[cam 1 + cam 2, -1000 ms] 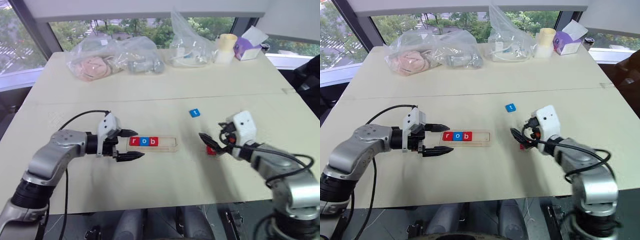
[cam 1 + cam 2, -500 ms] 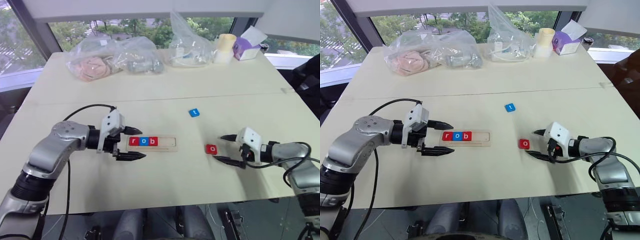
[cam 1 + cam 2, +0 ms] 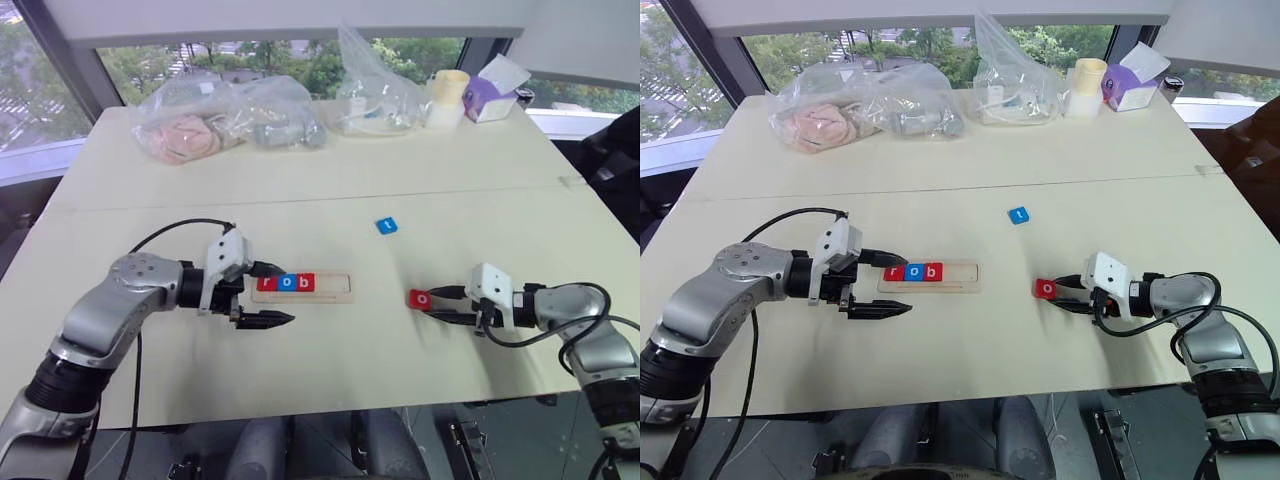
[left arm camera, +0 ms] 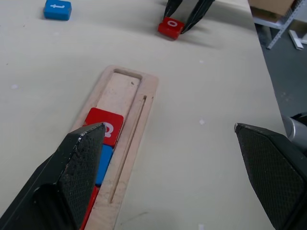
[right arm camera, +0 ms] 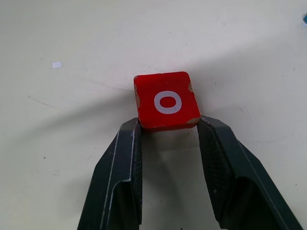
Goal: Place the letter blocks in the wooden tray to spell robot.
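right hand (image 5: 168, 125) pinches the red o block (image 5: 166, 101); left hand (image 3: 271, 294) gapes empty beside wooden tray (image 3: 340, 291).

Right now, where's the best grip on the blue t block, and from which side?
Pinch the blue t block across two opposite side edges, coming from above. It lies flat and alone on the table, so only its thin edges offer purchase, probably.

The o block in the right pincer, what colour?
Red, white letter; o block shows best in the right wrist view.
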